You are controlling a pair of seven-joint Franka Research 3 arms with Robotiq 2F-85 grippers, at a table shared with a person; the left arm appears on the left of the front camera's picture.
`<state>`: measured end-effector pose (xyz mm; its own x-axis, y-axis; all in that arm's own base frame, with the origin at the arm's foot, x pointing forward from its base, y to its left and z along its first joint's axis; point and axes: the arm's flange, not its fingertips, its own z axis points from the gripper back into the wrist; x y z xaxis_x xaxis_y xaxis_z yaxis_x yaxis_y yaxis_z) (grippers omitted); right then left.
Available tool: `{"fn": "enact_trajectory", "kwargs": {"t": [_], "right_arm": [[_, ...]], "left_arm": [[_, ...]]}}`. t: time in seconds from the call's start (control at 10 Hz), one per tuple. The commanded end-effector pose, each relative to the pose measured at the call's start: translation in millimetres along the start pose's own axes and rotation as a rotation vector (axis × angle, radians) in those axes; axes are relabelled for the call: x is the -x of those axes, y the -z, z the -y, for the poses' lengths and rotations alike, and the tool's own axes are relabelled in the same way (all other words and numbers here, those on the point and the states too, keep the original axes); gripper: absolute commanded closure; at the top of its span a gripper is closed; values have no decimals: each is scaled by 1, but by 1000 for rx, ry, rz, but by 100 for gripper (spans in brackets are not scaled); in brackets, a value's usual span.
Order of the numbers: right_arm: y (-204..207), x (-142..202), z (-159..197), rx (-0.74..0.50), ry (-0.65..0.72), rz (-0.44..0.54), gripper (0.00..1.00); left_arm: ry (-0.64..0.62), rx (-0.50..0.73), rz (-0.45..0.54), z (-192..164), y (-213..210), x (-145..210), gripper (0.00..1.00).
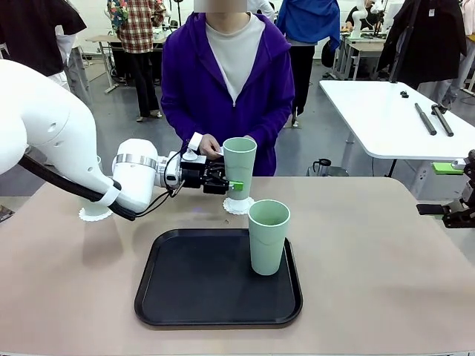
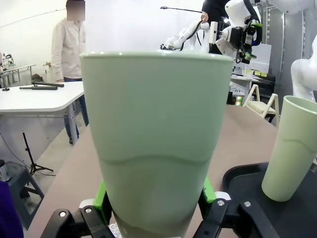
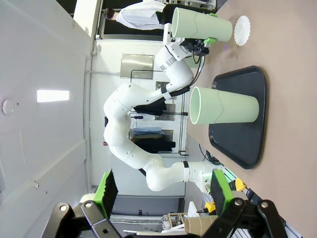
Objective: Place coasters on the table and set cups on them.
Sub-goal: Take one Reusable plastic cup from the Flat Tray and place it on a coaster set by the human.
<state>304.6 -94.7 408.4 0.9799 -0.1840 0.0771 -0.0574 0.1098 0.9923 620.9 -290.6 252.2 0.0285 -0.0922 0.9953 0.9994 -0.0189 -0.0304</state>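
My left gripper [image 1: 228, 183] [image 2: 154, 198] reaches over the table [image 1: 371, 282] and is shut on a mint-green cup [image 1: 239, 167] [image 2: 153, 139] [image 3: 203, 25], low on its side. This cup is upright with its base at a lacy white coaster [image 1: 238, 206] [image 3: 242, 29]; I cannot tell whether it rests on it. A second cup [image 1: 268, 236] [image 2: 290, 148] [image 3: 225, 105] stands on the black tray [image 1: 200, 282] [image 3: 242, 144]. Another coaster [image 1: 93, 215] lies at the left, partly behind my arm. My right gripper [image 1: 430, 211] [image 3: 163, 193] hangs open by the table's right edge, holding nothing.
A person in a purple jacket stands at the far side, one hand [image 1: 209, 144] close to the held cup's upper left side. A white table [image 1: 386, 111] with dark tools stands behind on the right. The tabletop right of the tray is bare.
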Motion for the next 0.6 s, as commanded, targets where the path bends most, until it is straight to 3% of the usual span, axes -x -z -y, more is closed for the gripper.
{"fn": "enact_trajectory", "kwargs": {"t": [0.0,0.5], "right_arm": [[0,-1,1,-11,-13,2,0],[0,-1,1,-11,-13,2,0]], "left_arm": [[32,15,19,-4,0,8,17],[32,26,-1,-12,11,30,17]]}}
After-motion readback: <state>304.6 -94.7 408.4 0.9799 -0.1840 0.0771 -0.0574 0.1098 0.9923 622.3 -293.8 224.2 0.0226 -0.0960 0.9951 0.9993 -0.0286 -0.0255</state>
